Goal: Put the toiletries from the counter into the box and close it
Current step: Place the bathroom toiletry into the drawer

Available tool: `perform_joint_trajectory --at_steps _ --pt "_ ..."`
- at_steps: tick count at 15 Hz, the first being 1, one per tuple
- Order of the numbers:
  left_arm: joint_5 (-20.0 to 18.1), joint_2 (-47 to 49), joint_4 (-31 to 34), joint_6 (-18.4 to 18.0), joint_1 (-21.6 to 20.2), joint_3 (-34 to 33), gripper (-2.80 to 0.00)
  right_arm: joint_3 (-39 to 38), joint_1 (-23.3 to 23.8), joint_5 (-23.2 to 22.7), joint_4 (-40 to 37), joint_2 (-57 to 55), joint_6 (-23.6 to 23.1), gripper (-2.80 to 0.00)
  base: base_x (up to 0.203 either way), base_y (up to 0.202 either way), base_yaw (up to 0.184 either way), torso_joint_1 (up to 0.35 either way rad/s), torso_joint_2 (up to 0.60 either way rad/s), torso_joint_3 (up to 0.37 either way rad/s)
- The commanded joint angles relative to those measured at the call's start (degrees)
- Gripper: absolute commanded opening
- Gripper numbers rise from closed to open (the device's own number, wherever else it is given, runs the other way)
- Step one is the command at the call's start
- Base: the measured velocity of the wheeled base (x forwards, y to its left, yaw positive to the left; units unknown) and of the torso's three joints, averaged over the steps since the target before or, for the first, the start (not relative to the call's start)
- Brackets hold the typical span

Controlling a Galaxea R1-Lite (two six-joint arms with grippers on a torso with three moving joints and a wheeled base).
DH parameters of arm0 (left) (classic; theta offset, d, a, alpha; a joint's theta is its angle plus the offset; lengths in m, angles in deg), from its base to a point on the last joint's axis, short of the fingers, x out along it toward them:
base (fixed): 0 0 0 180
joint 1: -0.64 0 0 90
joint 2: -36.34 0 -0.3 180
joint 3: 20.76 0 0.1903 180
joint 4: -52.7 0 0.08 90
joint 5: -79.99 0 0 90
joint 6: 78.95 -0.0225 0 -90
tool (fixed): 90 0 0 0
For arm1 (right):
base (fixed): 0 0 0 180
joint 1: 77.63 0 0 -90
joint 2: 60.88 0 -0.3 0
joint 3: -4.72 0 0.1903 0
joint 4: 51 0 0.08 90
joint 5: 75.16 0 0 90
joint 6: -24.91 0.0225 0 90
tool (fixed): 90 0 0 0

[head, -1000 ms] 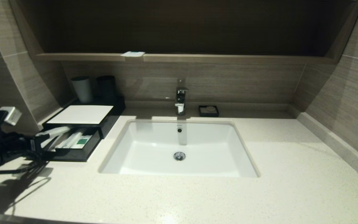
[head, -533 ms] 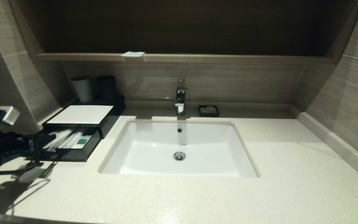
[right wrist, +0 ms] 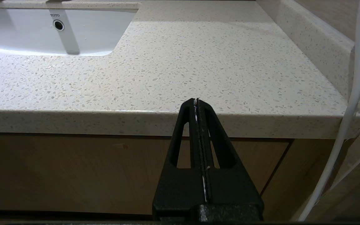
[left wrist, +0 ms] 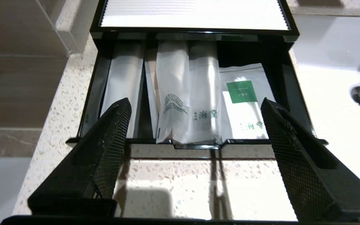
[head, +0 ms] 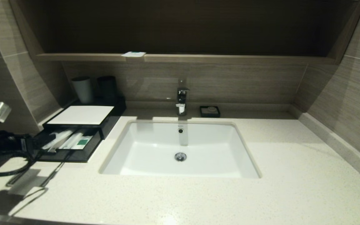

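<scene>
The black box (head: 81, 114) with a white top panel stands at the left of the vanity, its front drawer (head: 73, 154) pulled out. Several white packets lie in the drawer, among them a narrow pouch (left wrist: 172, 93) and a sachet with a green mark (left wrist: 242, 92). A flat white sachet (head: 133, 54) with a green mark lies on the brown wood ledge (head: 214, 58). My left gripper (head: 41, 143) is just in front of the drawer's notch, open and empty, as the left wrist view (left wrist: 194, 104) shows. My right gripper (right wrist: 196, 100) is shut and empty, low by the vanity's front edge.
The white sink (head: 245, 162) fills the middle, with a chrome faucet (head: 181, 100) and a small black soap dish (head: 209, 111) behind it. Two cups (head: 82, 89) stand behind the box. A white cable (right wrist: 352, 93) hangs near my right gripper.
My left gripper held a narrow white pouch over the drawer a second ago. The pouch now lies in the drawer, and the gripper is still just in front of it, opening.
</scene>
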Motion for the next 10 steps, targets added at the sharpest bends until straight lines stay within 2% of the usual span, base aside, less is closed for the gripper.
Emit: perform_joint_trajectory --at_steps 1,2,3,6,10 --pt "-0.1 -3.1 8.6 0.4 0.4 4.3 0.0 0.0 0.0 0.0 -0.1 0.0 0.0 -2.8 0.0 0.0 0.0 0.0 0.0 0.0" --pt "-0.1 -4.2 14.7 1.2 0.7 7.8 0.0 0.0 0.0 0.0 0.0 0.0 0.0 -2.8 0.0 0.0 0.0 0.0 0.0 0.0" --pt "-0.1 -5.1 20.4 1.9 0.9 11.2 -2.8 0.0 0.0 0.0 0.0 0.0 0.0 -2.8 0.0 0.0 0.0 0.0 0.0 0.0" --pt "0.2 -5.9 33.2 2.7 3.4 19.9 -2.8 0.0 0.0 0.0 0.0 0.0 0.0 -2.8 0.0 0.0 0.0 0.0 0.0 0.0" --pt "4.5 -2.1 39.0 2.4 7.5 23.1 -2.8 0.0 0.0 0.0 0.0 0.0 0.0 -2.8 0.0 0.0 0.0 0.0 0.0 0.0"
